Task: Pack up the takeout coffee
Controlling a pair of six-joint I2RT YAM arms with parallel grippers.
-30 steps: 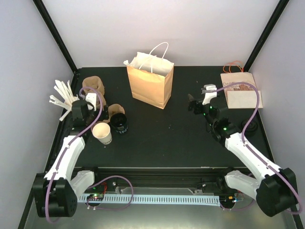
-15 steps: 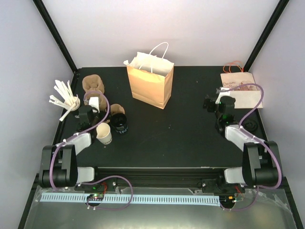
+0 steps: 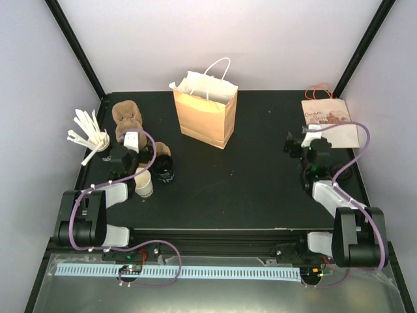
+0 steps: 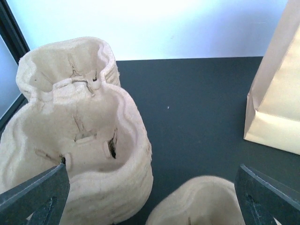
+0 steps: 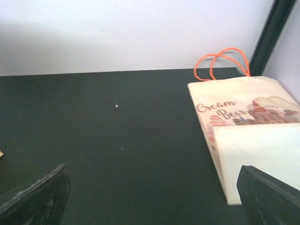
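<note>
A brown paper bag [image 3: 204,117] with white handles stands open at the back centre; its side shows in the left wrist view [image 4: 276,93]. A white paper cup [image 3: 143,184] and a black cup [image 3: 164,169] stand at the left. Behind them is a stack of pulp cup carriers [image 3: 128,116] [image 4: 79,131], with another pulp piece [image 3: 158,150] [image 4: 201,201] nearer. My left gripper [image 3: 131,139] [image 4: 150,201] is open, low in front of the carriers and touching nothing. At the right, my right gripper [image 3: 298,141] [image 5: 150,201] is open over bare mat.
A cup of white stirrers [image 3: 88,135] stands at the far left edge. One flat paper bag lies at the back right, printed, with orange handles and its plain bottom folded up on top. Black frame posts stand at the back corners.
Both arms have folded back toward their bases. The right gripper has moved right, toward the flat bag. The left gripper has drawn back a little. Both stay open.
</note>
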